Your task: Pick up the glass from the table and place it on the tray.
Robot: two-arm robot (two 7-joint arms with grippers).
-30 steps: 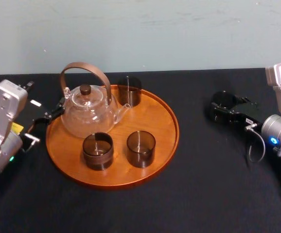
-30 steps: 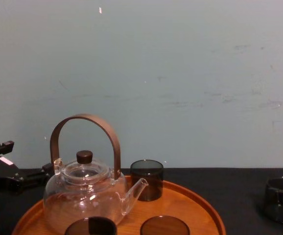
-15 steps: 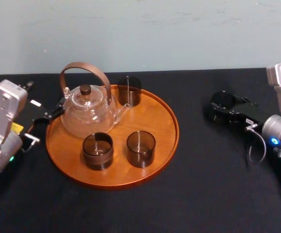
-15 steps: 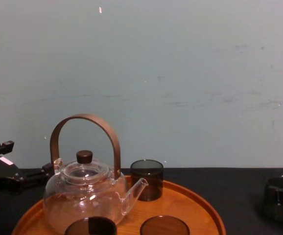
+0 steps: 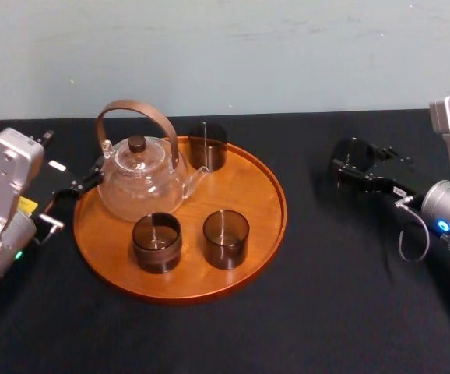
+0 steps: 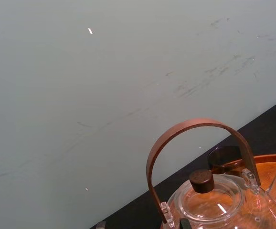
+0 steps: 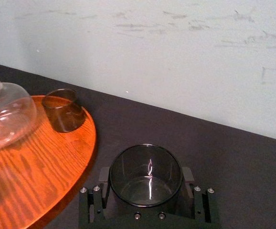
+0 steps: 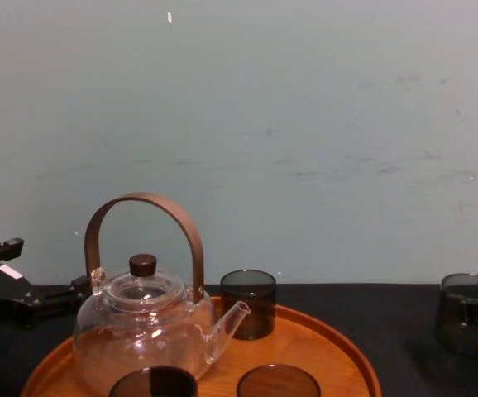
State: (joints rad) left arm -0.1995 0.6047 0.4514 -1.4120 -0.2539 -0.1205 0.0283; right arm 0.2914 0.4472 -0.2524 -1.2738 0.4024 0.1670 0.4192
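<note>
A dark smoked glass sits between the fingers of my right gripper, which is shut on it at the right of the black table. The right wrist view shows the glass upright, with a black finger pressed on each side. From the chest it hangs a little above the cloth. The round orange-brown tray lies left of it, a gap of bare table between them. My left gripper rests open at the tray's left edge.
On the tray stand a clear glass teapot with a brown arched handle and three dark glasses: one at the back and two at the front. The tray's right edge is bare wood. A pale wall runs behind the table.
My right gripper has risen a little with the glass in it, lifting it off the table. The left arm and the things on the tray have not moved.
</note>
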